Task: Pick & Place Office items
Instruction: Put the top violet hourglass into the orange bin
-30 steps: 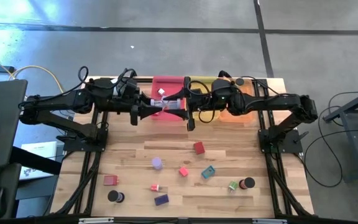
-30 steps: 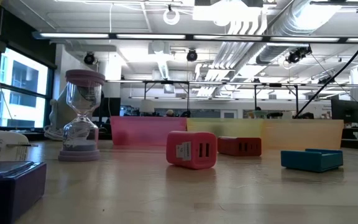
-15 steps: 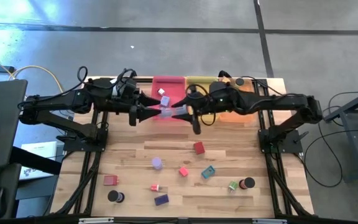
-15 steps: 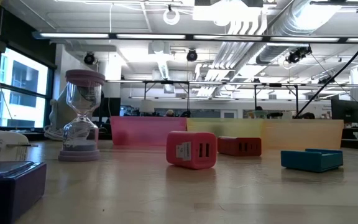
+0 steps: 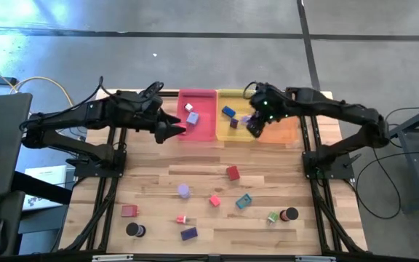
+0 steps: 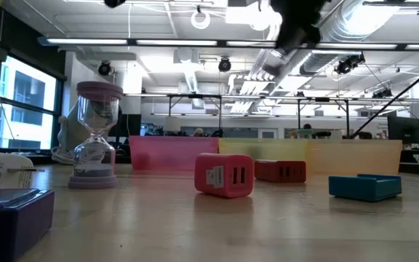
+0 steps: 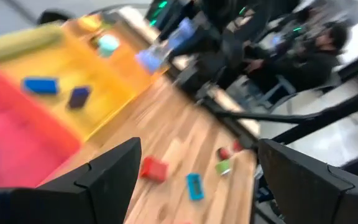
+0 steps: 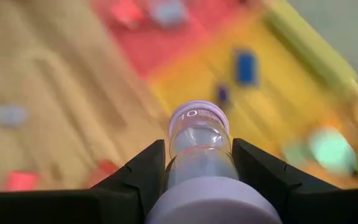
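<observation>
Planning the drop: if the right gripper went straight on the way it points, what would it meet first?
Probably the yellow tray: the right gripper, holding a lavender hourglass, points down toward it. Depth is unclear.

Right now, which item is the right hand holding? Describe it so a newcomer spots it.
Find the yellow tray at the table's far edge. Above its right side, the right hand grips a lavender hourglass: clear glass between round purple caps, unlike the small blocks lying in the tray.
</observation>
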`<state>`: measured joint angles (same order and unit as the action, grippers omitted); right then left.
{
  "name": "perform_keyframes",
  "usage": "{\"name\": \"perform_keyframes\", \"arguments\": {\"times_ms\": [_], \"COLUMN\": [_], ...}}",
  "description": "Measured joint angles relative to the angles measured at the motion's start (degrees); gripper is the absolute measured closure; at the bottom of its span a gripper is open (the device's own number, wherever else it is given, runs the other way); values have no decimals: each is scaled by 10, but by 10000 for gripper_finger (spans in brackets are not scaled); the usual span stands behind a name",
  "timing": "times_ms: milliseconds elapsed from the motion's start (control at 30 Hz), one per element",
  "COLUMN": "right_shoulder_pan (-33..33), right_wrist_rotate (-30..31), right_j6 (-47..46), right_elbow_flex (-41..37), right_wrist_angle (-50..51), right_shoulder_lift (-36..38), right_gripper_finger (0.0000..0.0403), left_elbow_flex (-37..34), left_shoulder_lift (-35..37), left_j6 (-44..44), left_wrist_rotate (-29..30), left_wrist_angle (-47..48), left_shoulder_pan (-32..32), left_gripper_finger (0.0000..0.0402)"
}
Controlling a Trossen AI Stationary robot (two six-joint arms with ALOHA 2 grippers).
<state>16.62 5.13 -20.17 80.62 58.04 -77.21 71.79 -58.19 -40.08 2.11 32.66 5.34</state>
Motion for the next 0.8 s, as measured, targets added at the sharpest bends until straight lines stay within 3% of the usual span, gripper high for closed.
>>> {"name": "perform_keyframes", "arguments": {"times_ms": [200,433,633,800], "right_shoulder_pan": [95,196,260,293], "right_wrist_rotate": [57,50,7,-23], "right_j6": [-27,-22,-6,-2], "right_elbow_flex": [0,-1,-75,-170], "right_wrist_angle": [117,183,152,60], "right_shoulder_lift": [-16,-34,-35,-35], "right_gripper_finger": [236,237,237,237], "left_elbow_flex": [0,0,0,0], "left_shoulder_lift": [0,0,0,0], "left_j6": [-15,-15,-15,-15], "left_wrist_rotate": [-3,-52,-68,-67], "left_wrist_angle": [57,89,127,139], "left_shoulder_pan": [19,20,19,12], "left_gripper_finger": [85,85,85,85]}}
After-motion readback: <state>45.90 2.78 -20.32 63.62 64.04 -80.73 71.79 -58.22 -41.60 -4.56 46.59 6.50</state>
